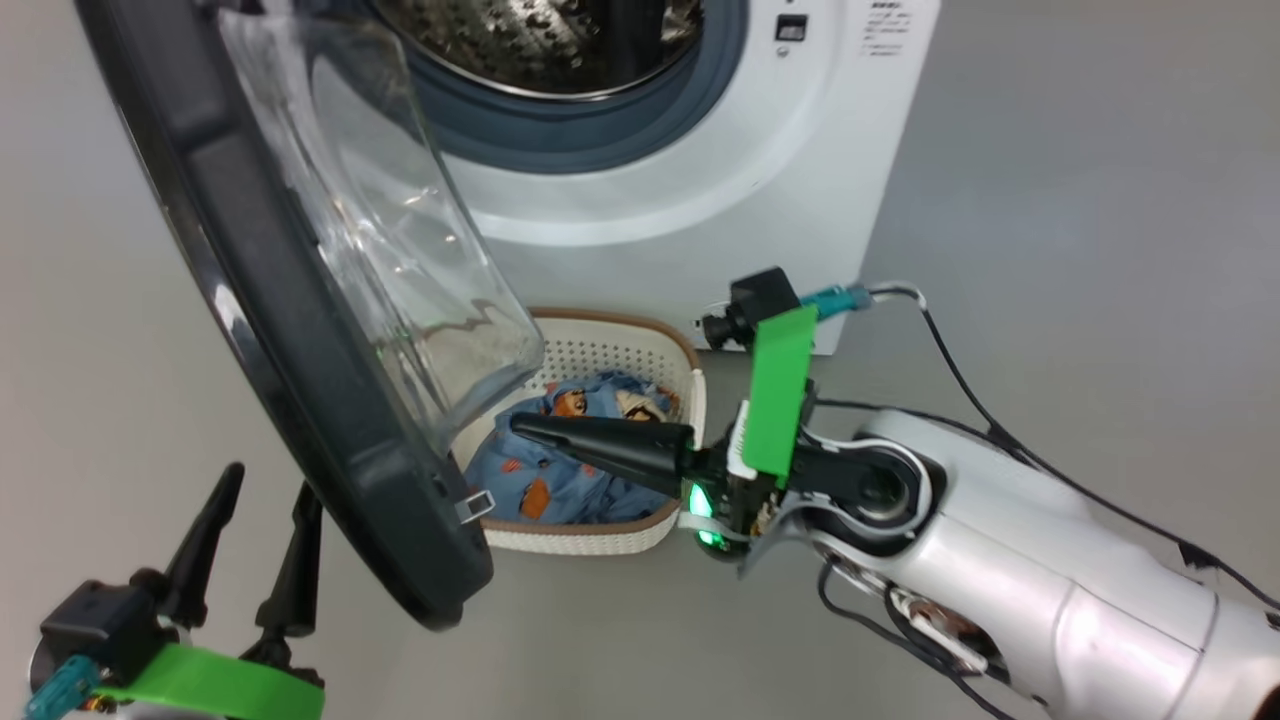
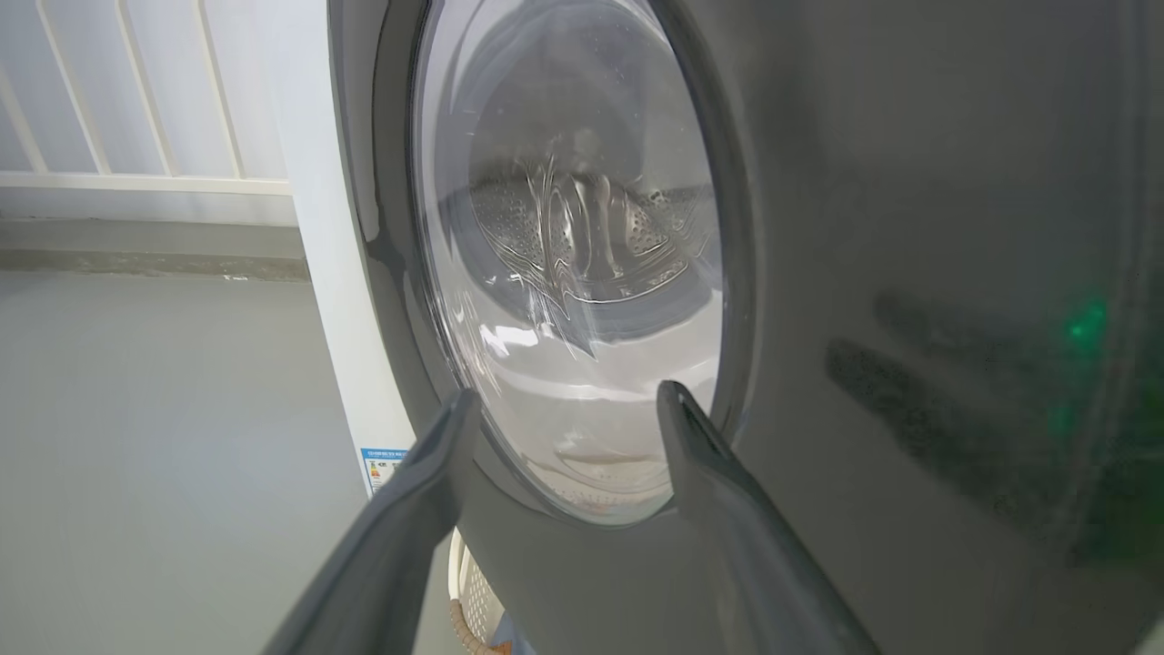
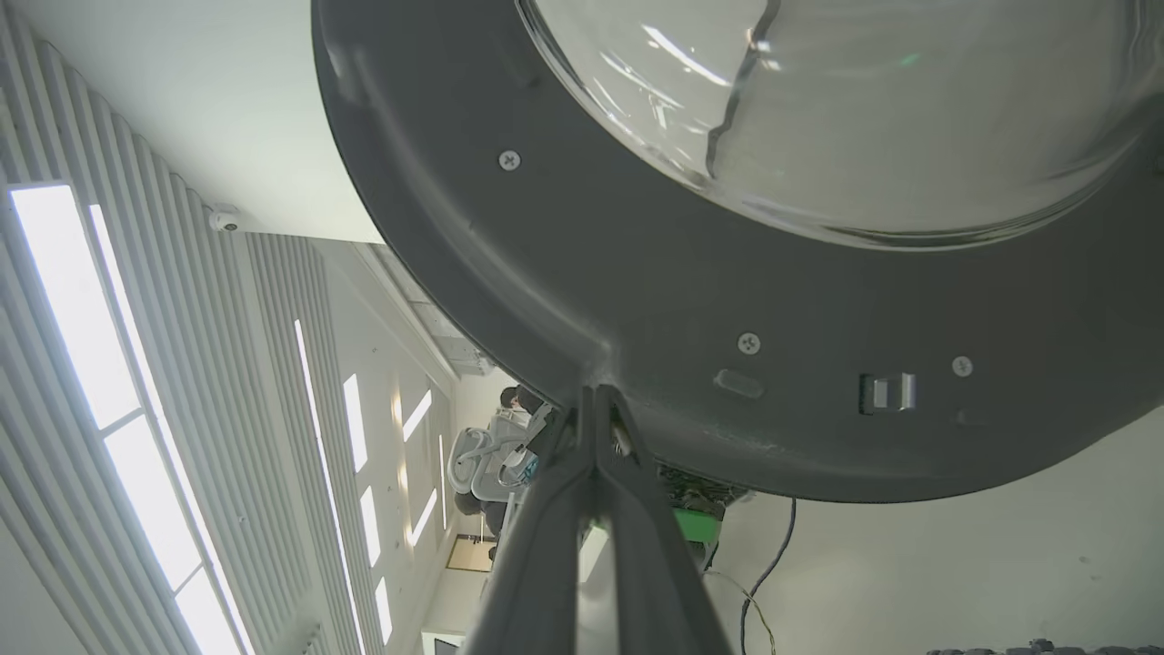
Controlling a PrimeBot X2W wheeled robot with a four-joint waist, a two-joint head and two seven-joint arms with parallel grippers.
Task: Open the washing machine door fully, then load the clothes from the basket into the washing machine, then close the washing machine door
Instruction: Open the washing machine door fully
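R gripper (image 1: 520, 425) closed, by door (image 1: 280, 330)

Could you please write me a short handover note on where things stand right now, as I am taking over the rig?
Left gripper: jaws open, empty, on the outer side of the washing machine door.
Right gripper: jaws shut, empty, tips at the door's inner rim, above the basket.
The basket sits on the floor before the washing machine, with the clothes in it.
Done: door swung open, perhaps not fully.
Left: finish opening, load the clothes, close the door.
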